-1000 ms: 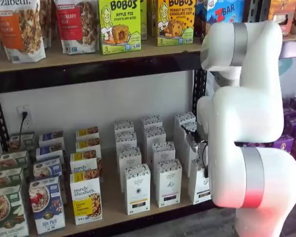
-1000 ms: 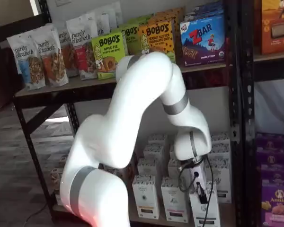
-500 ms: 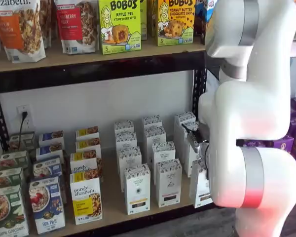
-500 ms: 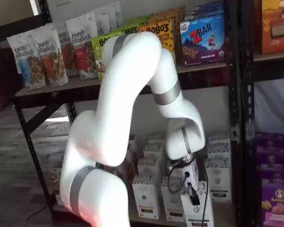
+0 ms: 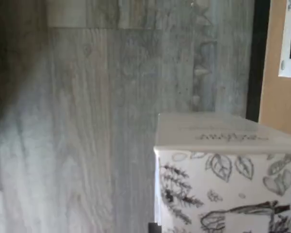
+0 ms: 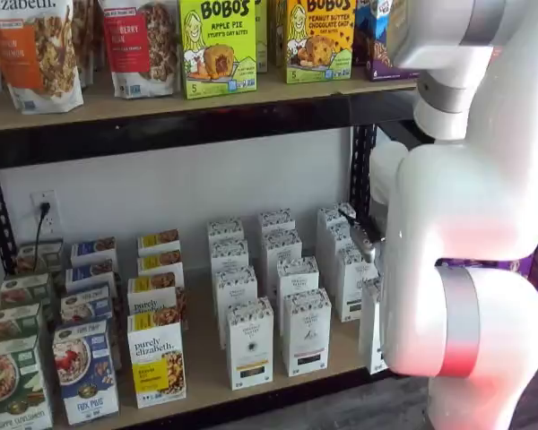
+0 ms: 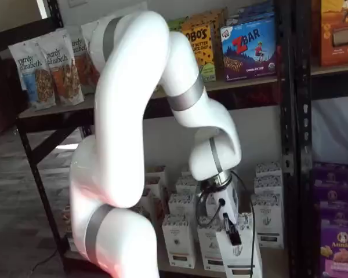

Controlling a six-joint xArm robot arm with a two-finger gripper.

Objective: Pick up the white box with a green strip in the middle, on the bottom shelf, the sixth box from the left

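Note:
My gripper [image 7: 234, 234] is shut on the white box [image 7: 247, 256], with one black finger lying down its front. The box is held upright, out in front of the bottom shelf [image 6: 202, 360], past its front edge. In a shelf view only a narrow edge of the box [image 6: 372, 330] shows beside the white arm. The wrist view shows the box's black-speckled patterned top [image 5: 228, 184] close up over grey floor, with the shelf's pale board [image 5: 280, 97] beside it. A thin dark strip shows low on the box's front in the other shelf view.
Rows of similar white cartons [image 6: 249, 342] stand on the bottom shelf, with Purely Elizabeth boxes [image 6: 155, 356] to their left. Bobo's boxes [image 6: 217, 45] and a Z Bar box [image 7: 249, 46] sit on the upper board. A black rack post [image 7: 290, 127] and purple boxes [image 7: 336, 243] are at the right.
The arm has drawn back from the shelf with the box in its grip. The box has moved forward off the board, and the upper arm has swung up and away.

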